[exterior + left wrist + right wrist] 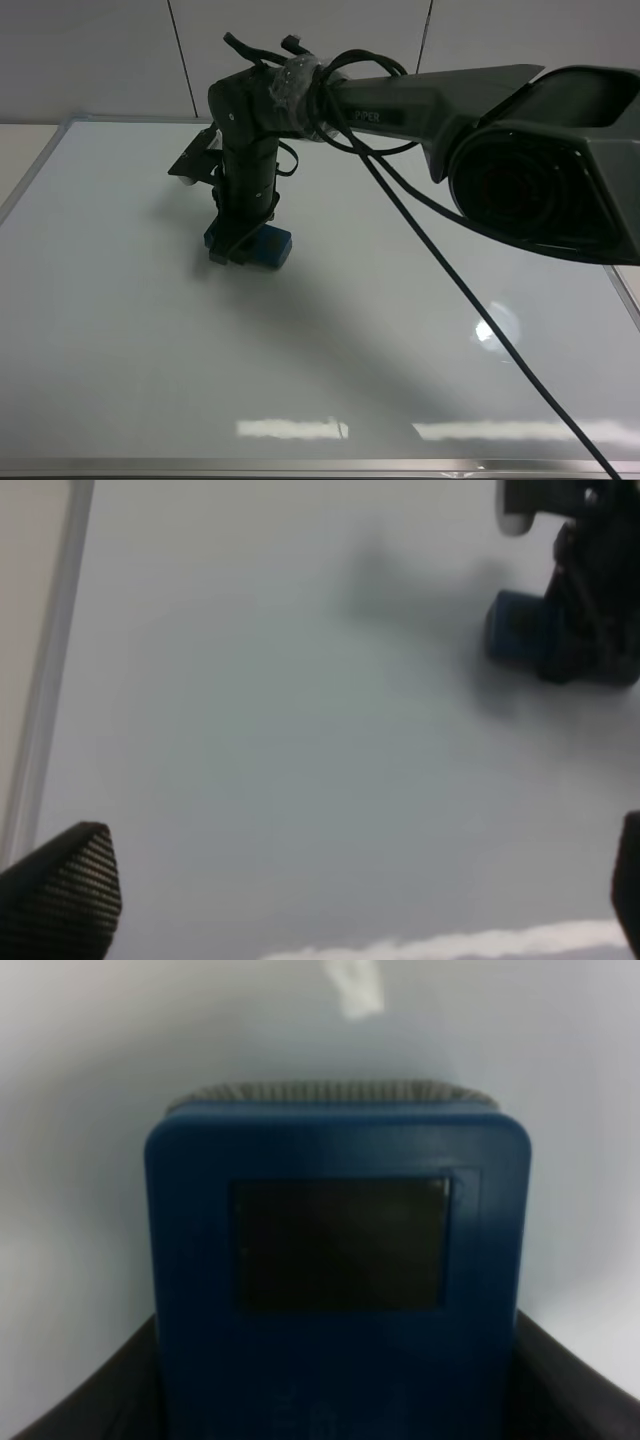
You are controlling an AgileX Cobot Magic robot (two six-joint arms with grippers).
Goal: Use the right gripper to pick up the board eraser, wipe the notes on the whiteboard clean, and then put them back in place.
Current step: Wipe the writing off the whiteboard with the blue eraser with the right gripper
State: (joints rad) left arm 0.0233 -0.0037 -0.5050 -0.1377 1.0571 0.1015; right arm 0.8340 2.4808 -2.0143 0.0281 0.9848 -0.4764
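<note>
Here the right claw (243, 252) is clamped on the board eraser (273, 247), low against the whiteboard (420, 380), left of its middle. The left claw (345, 890) hangs spread wide; it grips nothing.

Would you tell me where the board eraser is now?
In the high view, the board eraser lies left of centre on the whiteboard, held by the right hand.

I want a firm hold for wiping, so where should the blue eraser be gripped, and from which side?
Grip the eraser across its narrow width, pressing on the long sides, coming from above. It lies flat on the whiteboard, so only the sides are free. The right gripper holds it that way.
</note>
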